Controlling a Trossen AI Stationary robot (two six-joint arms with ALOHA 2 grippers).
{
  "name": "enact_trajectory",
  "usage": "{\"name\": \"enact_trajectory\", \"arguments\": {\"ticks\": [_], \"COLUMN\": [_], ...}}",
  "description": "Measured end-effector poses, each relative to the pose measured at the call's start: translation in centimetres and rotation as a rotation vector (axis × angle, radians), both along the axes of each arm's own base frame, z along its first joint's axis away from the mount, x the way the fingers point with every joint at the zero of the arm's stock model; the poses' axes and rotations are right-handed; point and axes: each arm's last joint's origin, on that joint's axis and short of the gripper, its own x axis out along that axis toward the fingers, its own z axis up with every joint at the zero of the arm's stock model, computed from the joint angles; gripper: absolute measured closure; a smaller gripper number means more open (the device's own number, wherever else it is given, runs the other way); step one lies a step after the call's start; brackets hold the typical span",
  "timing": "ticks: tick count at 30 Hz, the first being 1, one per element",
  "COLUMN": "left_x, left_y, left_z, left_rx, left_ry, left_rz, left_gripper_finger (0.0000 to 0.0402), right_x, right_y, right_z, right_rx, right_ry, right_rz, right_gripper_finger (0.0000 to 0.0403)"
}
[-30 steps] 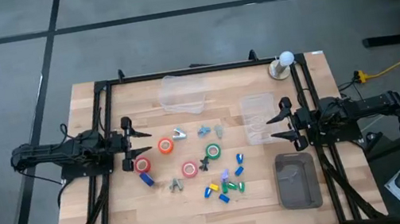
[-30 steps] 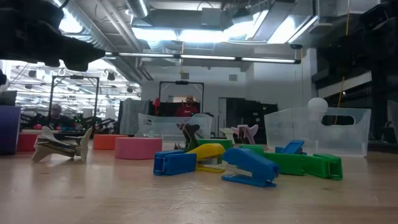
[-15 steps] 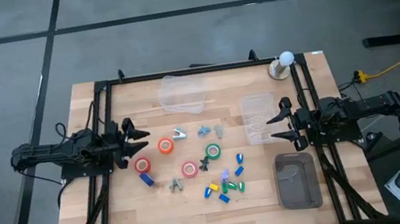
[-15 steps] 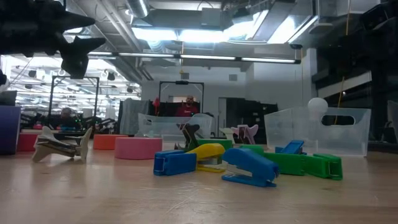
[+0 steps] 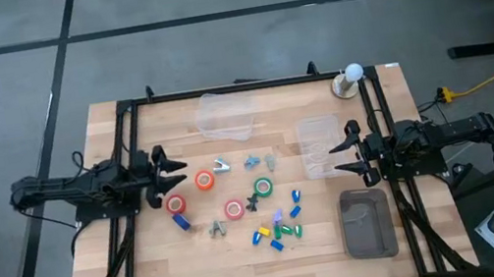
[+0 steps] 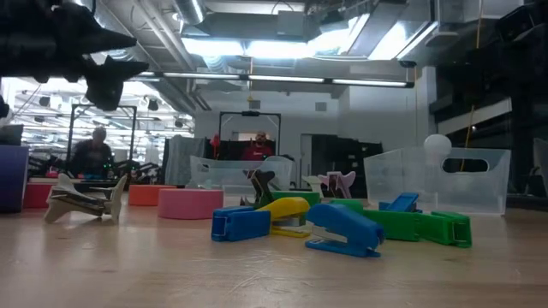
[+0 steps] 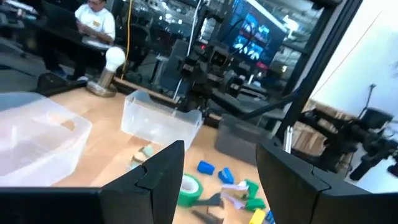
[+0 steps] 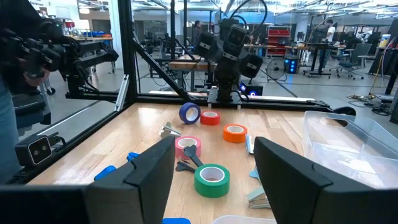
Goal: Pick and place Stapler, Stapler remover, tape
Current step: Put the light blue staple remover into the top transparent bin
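Note:
Four tape rolls lie flat on the wooden table: orange (image 5: 204,179), red (image 5: 176,203), pink-red (image 5: 234,209) and green (image 5: 264,187). Small blue, yellow and green staplers (image 5: 276,229) lie in a heap nearer the near edge. Several staple removers lie around them, such as one (image 5: 221,165) beside the orange roll. My left gripper (image 5: 171,173) hovers open and empty above the table, left of the orange and red rolls; it also shows in the low view (image 6: 116,60). My right gripper (image 5: 340,159) is open and empty at the table's right.
Two clear bins stand at the back (image 5: 226,114) and at the right (image 5: 318,134). A grey tray (image 5: 368,224) sits at the near right and a bulb on a stand (image 5: 350,79) at the far right corner. A blue ring (image 5: 181,222) stands by the red roll. People show in the room behind.
My left gripper has turned about its wrist and edged a little toward the tape rolls, staying above the table. Nothing on the table has moved.

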Motion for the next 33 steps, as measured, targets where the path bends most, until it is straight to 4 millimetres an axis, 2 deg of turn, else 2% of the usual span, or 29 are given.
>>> {"name": "enact_trajectory", "arguments": {"ticks": [4,9,13,18,25,33], "left_x": [0.6,1.9,3.8,6.9,11.0,13.5], "left_y": [0.0,0.3,0.4,0.3,0.8,0.8], "left_z": [0.5,2.3,3.6,4.4,4.0,1.9], "left_rx": [0.053,0.192,0.257,0.312,0.307,0.428], "left_ry": [0.101,0.25,0.375,0.529,0.739,0.899], "left_rz": [0.01,0.106,0.171,0.149,0.083,-0.058], "left_gripper_finger": [0.0206,0.0206,0.0206,0.0206,0.0206,0.0206], "right_x": [0.0,0.0,0.0,0.0,0.0,0.0], "right_y": [0.0,0.0,0.0,0.0,0.0,0.0], "right_z": [0.0,0.0,0.0,0.0,0.0,0.0], "right_rx": [0.0,0.0,0.0,0.0,0.0,0.0], "right_ry": [0.0,0.0,0.0,0.0,0.0,0.0], "right_rz": [0.0,0.0,0.0,0.0,0.0,0.0], "right_gripper_finger": [0.0178,0.0178,0.0178,0.0178,0.0178,0.0178]}}
